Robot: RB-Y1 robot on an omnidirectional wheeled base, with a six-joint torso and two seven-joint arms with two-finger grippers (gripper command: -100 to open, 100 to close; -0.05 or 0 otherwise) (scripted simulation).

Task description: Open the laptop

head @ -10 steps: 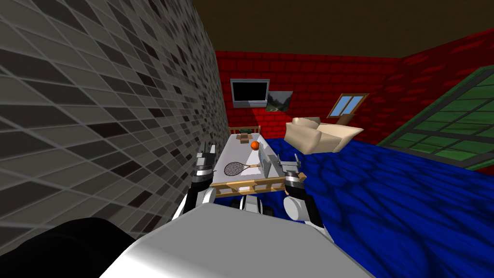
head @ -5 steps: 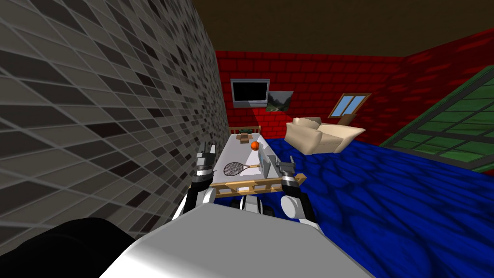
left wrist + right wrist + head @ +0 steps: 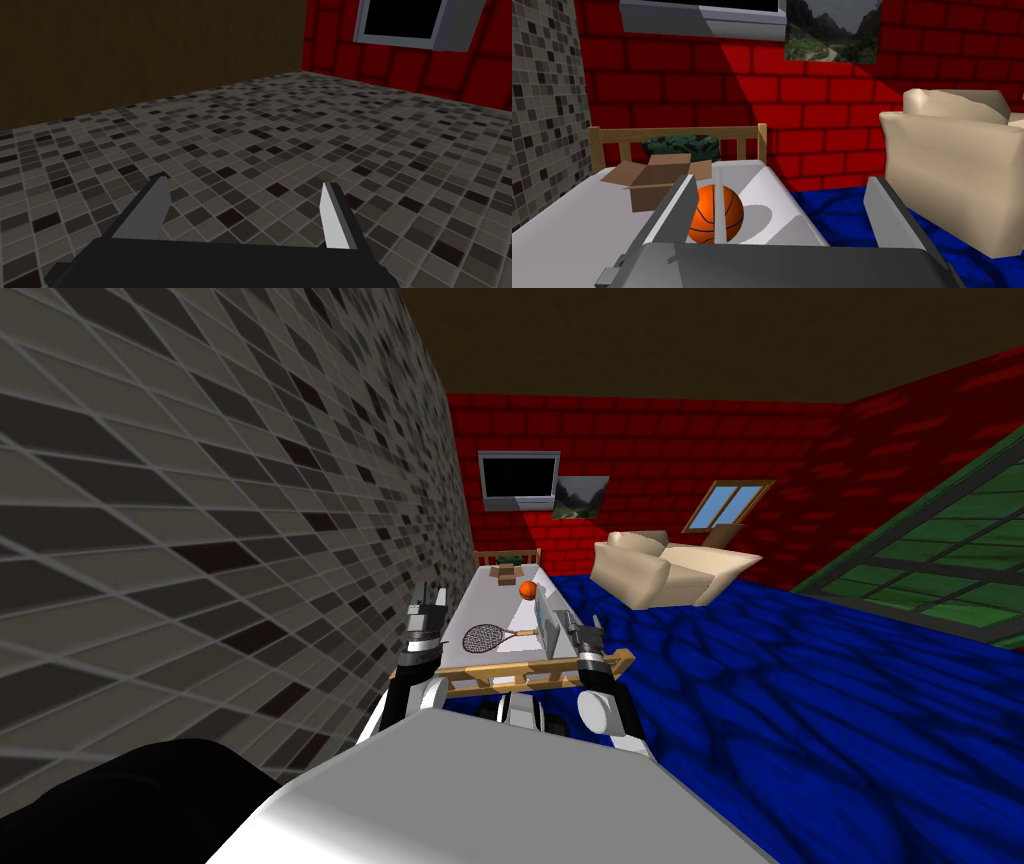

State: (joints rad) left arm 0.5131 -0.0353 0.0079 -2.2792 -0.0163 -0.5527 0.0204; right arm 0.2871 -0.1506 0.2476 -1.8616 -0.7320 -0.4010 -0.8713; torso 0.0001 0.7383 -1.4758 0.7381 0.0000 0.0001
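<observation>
The laptop (image 3: 545, 623) stands on the right border of the bed (image 3: 520, 671), near the foot rail, beside the tennis racket (image 3: 487, 637). The right gripper (image 3: 587, 638) is just beside it with its two fingers spread wide and holding nothing. The left gripper (image 3: 428, 613) hangs at the other side of the bed near the tiled wall, its fingers also spread and empty. The step in hand seems to be the approach to the lid. To do it well, the right hand should probably centre the thin panel between the blades, close softly, and then turn the lid around its hinge rather than pull it straight, because the laptop lies so near the border that it may slide off. The right wrist view shows the laptop as a narrow pale strip between the fingers, in front of the basketball (image 3: 704, 215) and the cardboard box (image 3: 654, 187). The head view gives its place on the bed, but neither view shows whether there is contact.
</observation>
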